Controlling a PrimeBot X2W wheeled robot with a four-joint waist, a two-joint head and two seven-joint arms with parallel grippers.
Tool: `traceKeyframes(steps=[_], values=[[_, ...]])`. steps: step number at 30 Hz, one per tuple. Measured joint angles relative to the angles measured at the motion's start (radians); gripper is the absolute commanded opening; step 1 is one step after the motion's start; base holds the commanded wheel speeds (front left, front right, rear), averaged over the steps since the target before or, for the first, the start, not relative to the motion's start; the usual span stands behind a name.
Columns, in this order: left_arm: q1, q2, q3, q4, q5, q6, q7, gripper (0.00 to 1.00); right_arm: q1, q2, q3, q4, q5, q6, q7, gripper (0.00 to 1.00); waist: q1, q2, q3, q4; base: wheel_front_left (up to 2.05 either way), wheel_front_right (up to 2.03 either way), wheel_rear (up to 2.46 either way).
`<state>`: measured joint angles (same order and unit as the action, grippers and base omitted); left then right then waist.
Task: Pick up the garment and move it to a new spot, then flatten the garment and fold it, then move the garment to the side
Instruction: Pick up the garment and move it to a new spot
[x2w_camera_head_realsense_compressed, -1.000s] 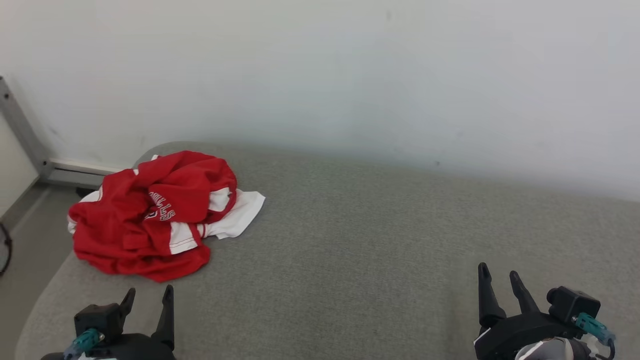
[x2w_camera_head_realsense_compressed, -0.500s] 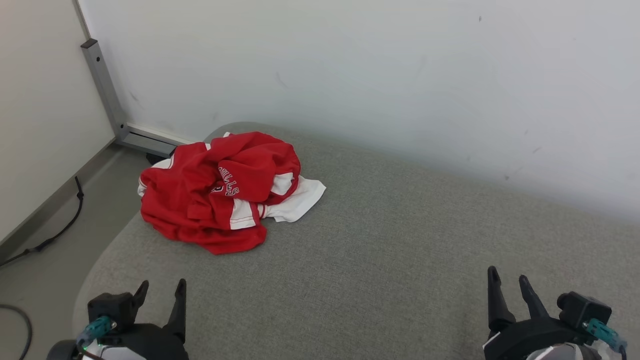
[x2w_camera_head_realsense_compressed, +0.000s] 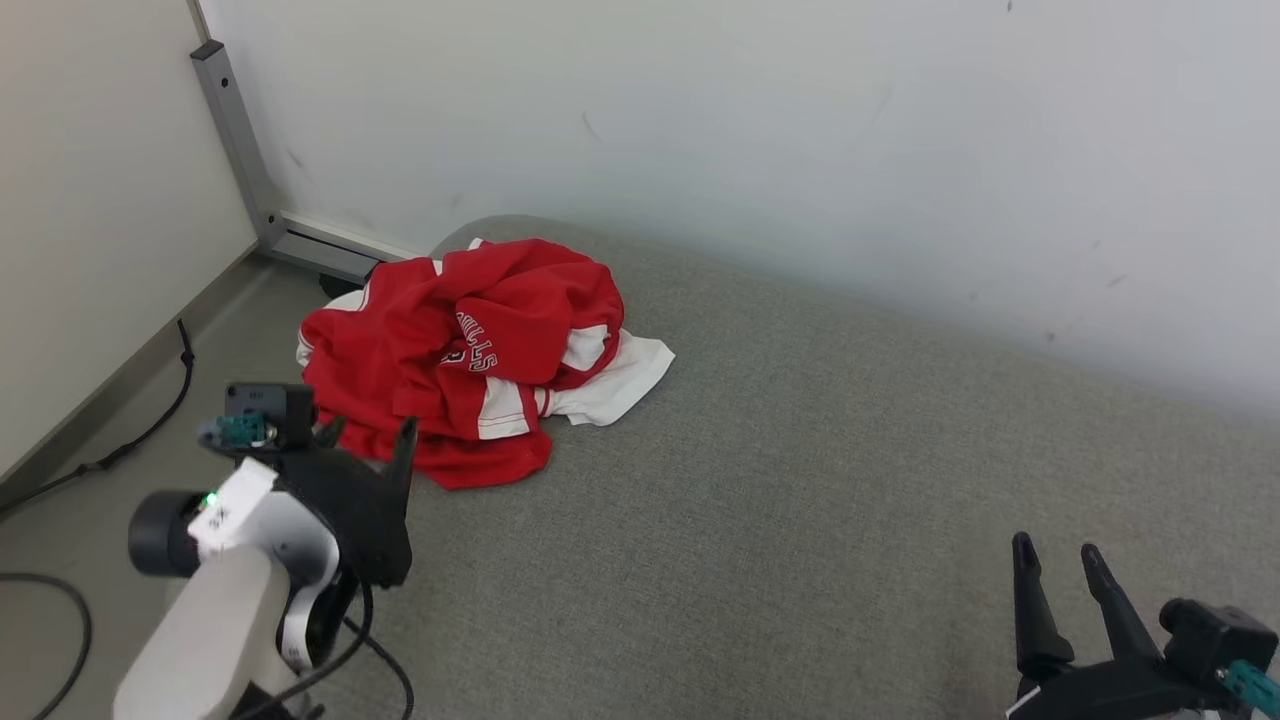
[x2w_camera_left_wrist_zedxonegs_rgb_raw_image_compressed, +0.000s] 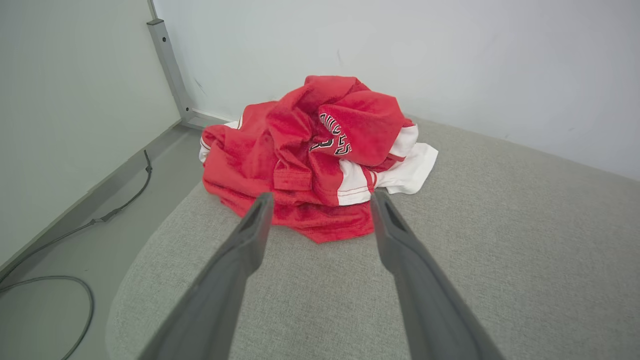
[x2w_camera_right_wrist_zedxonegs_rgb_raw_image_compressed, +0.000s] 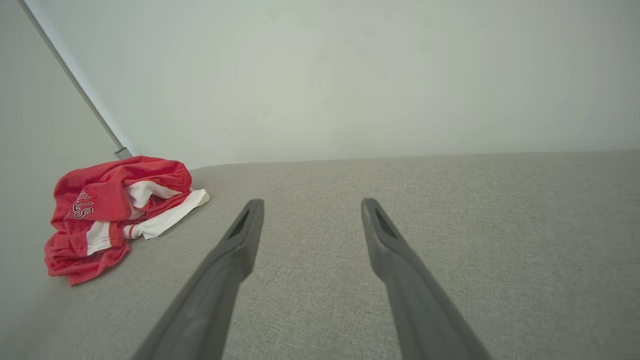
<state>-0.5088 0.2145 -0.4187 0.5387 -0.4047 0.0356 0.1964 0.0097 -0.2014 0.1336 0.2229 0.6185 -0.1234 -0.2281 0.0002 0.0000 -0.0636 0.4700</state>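
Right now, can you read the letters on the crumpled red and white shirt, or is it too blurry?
Left wrist view: crumpled red and white shirt sharp, letters partly folded away. Head view: letters small but crisp. Right wrist view: shirt small at left, letters barely readable.

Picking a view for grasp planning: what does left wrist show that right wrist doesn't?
Left wrist: open left gripper aimed at the crumpled red-and-white garment close ahead, plus a floor cable. Right wrist: open right gripper over bare grey cushion, garment far off to its left. Both: garment, cushion, white wall.
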Motion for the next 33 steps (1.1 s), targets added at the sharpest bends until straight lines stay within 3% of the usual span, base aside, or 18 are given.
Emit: traceKeyframes(steps=[9,20,28,33], values=[[-0.085,0.057,0.033,0.121,-0.003,-0.002,0.120,1.00,0.103,-0.042,-0.002,-0.217,-0.100,-0.001,0.067,1.00,-0.0001,-0.0001,0.030,-0.049,0.00,0.00,0.00],[-0.205,0.097,0.061,0.183,-0.006,-0.008,0.174,1.00,0.084,-0.068,-0.062,-0.406,-0.201,-0.001,0.205,1.00,0.0000,0.0000,0.155,-0.168,0.00,0.00,0.00],[-0.305,0.112,0.066,0.198,0.009,0.010,0.199,1.00,0.040,-0.086,-0.120,-0.538,-0.243,-0.001,0.298,1.00,0.0000,0.0001,0.274,-0.243,0.00,0.00,0.00],[-0.357,0.125,0.065,0.235,0.038,0.045,0.209,1.00,0.009,-0.085,-0.152,-0.591,-0.269,-0.001,0.346,1.00,0.0000,0.0001,0.354,-0.274,0.00,0.00,0.00]])
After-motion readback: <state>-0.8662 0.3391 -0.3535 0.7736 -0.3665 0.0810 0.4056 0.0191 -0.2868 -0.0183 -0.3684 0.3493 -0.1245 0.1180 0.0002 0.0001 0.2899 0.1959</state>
